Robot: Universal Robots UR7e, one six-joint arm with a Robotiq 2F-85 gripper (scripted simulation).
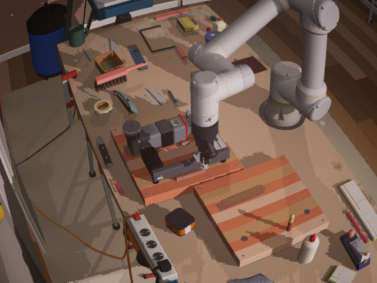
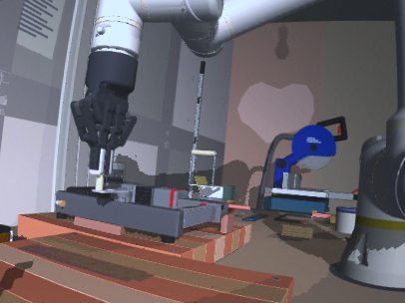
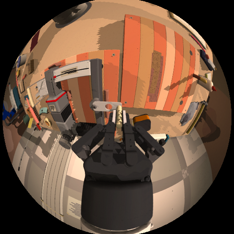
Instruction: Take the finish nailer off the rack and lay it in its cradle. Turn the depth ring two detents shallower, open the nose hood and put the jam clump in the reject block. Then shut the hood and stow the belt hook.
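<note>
My gripper [image 1: 203,164] [image 2: 100,172] [image 3: 119,113] points straight down over the nose end of the grey finish nailer [image 1: 170,143] [image 2: 134,204], closed on a small pale, cream-coloured jam clump [image 3: 119,116] [image 2: 99,182] that stands upright between the fingers. The nailer lies on its side in the cradle on the smaller striped wooden board [image 1: 176,170]. A flat grey hood plate [image 3: 104,106] with a round hole sticks out from the nose beside the clump. The larger striped board [image 1: 258,207] with a dark rough patch [image 1: 240,197] lies to the right, nearer the table's front.
Behind the nailer the bench holds a pink brush [image 1: 117,74], a tape roll [image 1: 103,106], a small tray [image 1: 109,61] and hand tools. The arm's base [image 1: 283,106] stands to the right. A peg [image 1: 290,222], a glue bottle [image 1: 308,248], a black-and-orange box [image 1: 179,221] and a power strip [image 1: 150,246] lie near the front.
</note>
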